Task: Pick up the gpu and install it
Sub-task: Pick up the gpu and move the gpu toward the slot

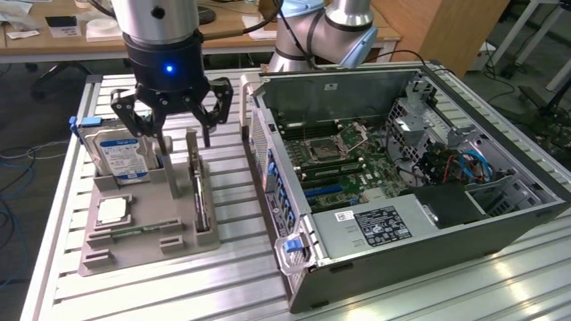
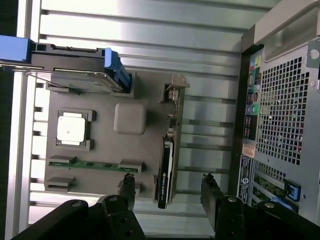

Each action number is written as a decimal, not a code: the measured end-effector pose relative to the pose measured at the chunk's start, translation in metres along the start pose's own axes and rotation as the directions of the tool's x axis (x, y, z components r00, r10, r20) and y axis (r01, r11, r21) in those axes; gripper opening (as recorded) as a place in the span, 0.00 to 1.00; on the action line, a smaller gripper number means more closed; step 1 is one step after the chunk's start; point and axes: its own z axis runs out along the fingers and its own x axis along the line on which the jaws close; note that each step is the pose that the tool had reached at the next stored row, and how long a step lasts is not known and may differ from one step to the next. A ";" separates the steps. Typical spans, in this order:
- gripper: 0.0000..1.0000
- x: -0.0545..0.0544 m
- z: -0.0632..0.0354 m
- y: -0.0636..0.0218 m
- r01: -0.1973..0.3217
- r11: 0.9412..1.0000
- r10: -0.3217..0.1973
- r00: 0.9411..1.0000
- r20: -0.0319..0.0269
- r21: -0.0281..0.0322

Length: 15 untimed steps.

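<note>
Here the gpu (image 1: 198,187) stands in the gray holder (image 1: 174,215), gripper (image 1: 178,137) spread wide above.

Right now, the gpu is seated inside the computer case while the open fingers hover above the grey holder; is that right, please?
Not quite: the gpu stands on edge in the grey holder, not inside the computer case, as the exterior view shows. The open fingers do hover above that holder.

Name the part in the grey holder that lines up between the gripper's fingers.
The gpu, the thin dark card standing on edge in the holder, nearest the case. The hard drive, processor and memory stick lie off to one side.
</note>
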 end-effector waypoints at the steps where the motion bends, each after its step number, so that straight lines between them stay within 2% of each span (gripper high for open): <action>1: 0.65 0.000 0.0010 0.0000 -0.003 1.000 0.003 1.000 0.000 0.000; 15: 0.65 0.000 0.0104 0.0004 -0.006 1.000 0.006 1.000 0.000 0.001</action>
